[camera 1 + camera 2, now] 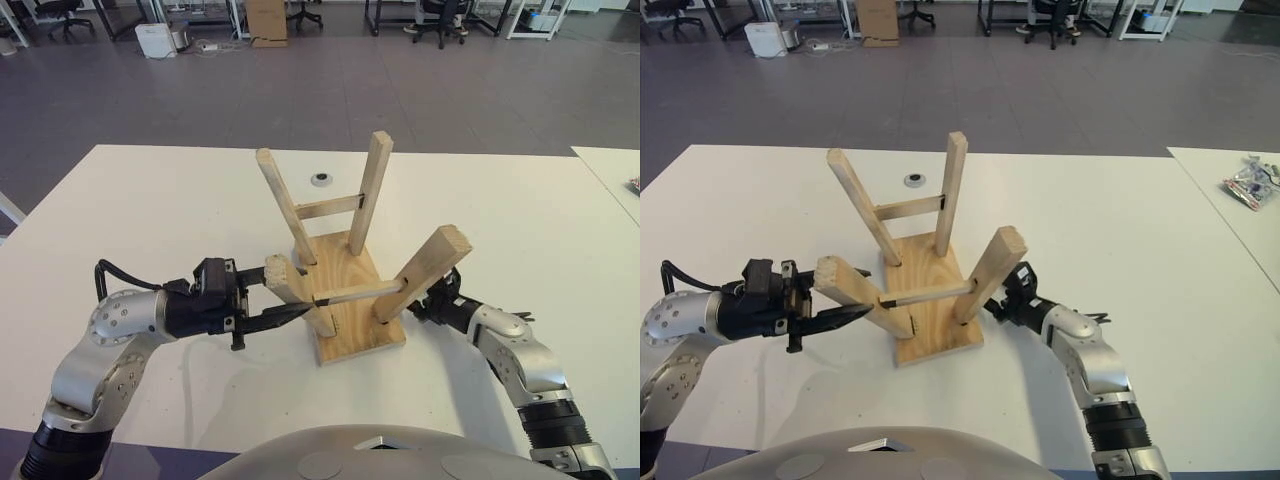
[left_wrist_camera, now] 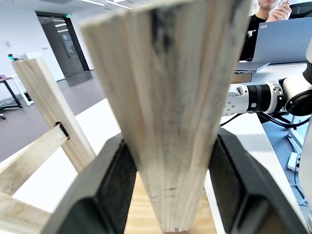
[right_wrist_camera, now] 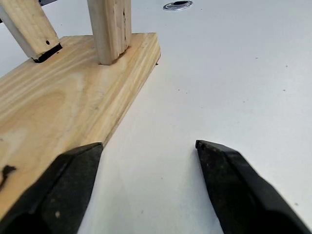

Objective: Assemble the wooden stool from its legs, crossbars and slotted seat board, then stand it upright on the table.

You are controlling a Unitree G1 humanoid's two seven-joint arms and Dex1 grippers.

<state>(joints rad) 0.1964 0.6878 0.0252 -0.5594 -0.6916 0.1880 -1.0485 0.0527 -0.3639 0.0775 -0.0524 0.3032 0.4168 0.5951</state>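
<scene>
On the desk (image 1: 150, 200), we saw the left gripper (image 1: 295, 309) clamping a stool leg (image 1: 285, 278), the right gripper (image 3: 149, 144) open beside the seat board (image 1: 360, 335).

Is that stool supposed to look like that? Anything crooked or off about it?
Yes. The stool is upside down: its seat board lies flat on the table, all four legs pointing up. The near-left leg, clamped in the left tool, and the near-right leg seem to splay outward more than the far legs.
</scene>
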